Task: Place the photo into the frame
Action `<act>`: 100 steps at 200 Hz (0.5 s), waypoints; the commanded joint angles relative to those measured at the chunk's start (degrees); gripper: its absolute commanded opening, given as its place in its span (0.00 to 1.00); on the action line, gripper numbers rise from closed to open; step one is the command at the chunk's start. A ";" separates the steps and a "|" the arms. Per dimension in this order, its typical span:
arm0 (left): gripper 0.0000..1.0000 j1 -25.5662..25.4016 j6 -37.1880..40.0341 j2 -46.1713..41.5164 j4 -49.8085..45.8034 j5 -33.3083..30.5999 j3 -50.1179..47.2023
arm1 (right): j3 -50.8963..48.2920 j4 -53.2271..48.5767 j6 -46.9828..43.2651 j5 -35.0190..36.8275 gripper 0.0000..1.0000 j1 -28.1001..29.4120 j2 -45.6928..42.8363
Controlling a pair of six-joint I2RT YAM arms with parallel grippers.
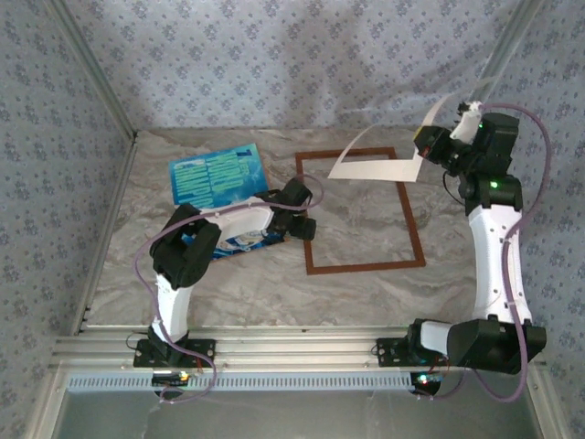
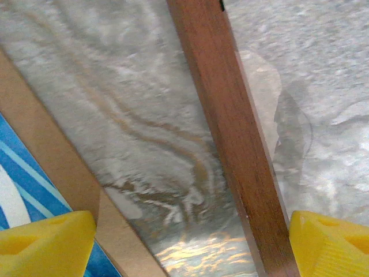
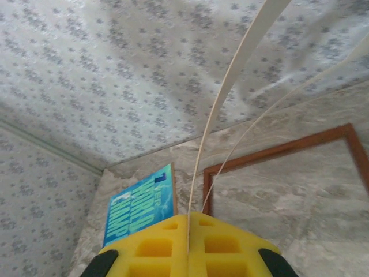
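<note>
Beneath left arm [image 1: 183,261], photo [image 1: 216,176] partly hidden

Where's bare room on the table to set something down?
Bare: table inside the frame, and the near strip between its front bar and the rail. Crowded: left fingers straddle the frame's left bar beside the photo; right fingers hold the mat over the far bar.
</note>
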 commanded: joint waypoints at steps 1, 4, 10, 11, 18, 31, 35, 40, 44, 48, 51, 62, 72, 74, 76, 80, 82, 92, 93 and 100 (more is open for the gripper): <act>0.87 2.09 1.22 -2.71 -2.97 -3.18 -3.06 | 3.39 3.15 0.64 -1.73 0.00 3.87 2.34; 0.87 2.23 1.18 -2.91 -3.00 -3.33 -3.26 | 3.65 3.15 0.48 -1.74 0.00 4.46 2.78; 0.87 2.46 1.22 -3.42 -2.98 -3.32 -3.58 | 4.34 3.36 0.36 -1.66 0.00 5.64 3.60; 0.87 2.45 1.22 -3.49 -2.99 -3.31 -3.65 | 4.44 3.30 0.27 -1.65 0.00 5.87 3.73; 0.87 2.61 1.22 -4.24 -2.92 -3.47 -4.01 | 5.23 3.30 -0.02 -1.36 0.00 7.11 4.67; 0.87 2.84 1.27 -5.55 -3.08 -3.63 -4.41 | 6.82 3.53 -0.54 -0.95 0.00 9.38 6.56; 0.87 2.88 1.23 -6.00 -3.17 -3.54 -4.47 | 7.32 3.81 -0.66 -0.90 0.00 9.97 7.17; 0.88 2.91 1.15 -6.67 -3.19 -3.27 -4.61 | 7.95 4.07 -0.70 -0.92 0.00 10.71 7.82; 0.89 2.88 1.05 -7.34 -3.18 -3.05 -4.80 | 8.46 4.33 -0.73 -0.99 0.00 11.28 8.44; 0.90 2.93 0.92 -8.15 -3.17 -2.79 -4.99 | 8.91 4.58 -0.79 -1.15 0.00 11.98 9.03; 0.90 3.00 0.88 -8.80 -3.10 -2.49 -5.20 | 9.25 4.95 -0.79 -1.27 0.00 12.38 9.37; 0.92 2.97 0.61 -11.75 -2.63 -1.45 -6.19 | 10.40 6.35 -0.83 -1.92 0.00 14.12 10.62; 0.93 3.17 0.52 -14.93 -2.32 -1.11 -7.63 | 11.13 7.82 -0.88 -2.79 0.00 15.60 11.80; 0.94 3.15 0.52 -15.63 -2.30 -1.10 -7.89 | 11.24 8.01 -0.92 -2.95 0.00 15.82 12.02; 0.94 3.28 0.45 -16.33 -2.28 -1.10 -8.19 | 11.39 8.15 -0.95 -3.12 0.00 15.97 12.23; 0.94 3.38 0.39 -17.57 -2.29 -1.14 -8.92 | 11.54 8.15 -1.09 -3.43 0.00 16.45 12.57; 0.94 3.51 0.35 -18.31 -2.25 -1.18 -9.22 | 11.56 8.23 -1.13 -3.63 0.00 16.65 12.81; 0.95 4.25 -0.21 -21.93 -2.46 -1.41 -11.37 | 11.12 8.74 -0.98 -4.05 0.00 17.37 13.79; 0.96 4.31 -0.28 -22.37 -2.51 -1.56 -11.55 | 11.03 8.85 -0.97 -4.12 0.00 17.45 13.93; 0.97 5.00 -1.06 -24.76 -3.09 -2.55 -13.12 | 10.10 9.47 -0.64 -4.74 0.00 17.63 14.58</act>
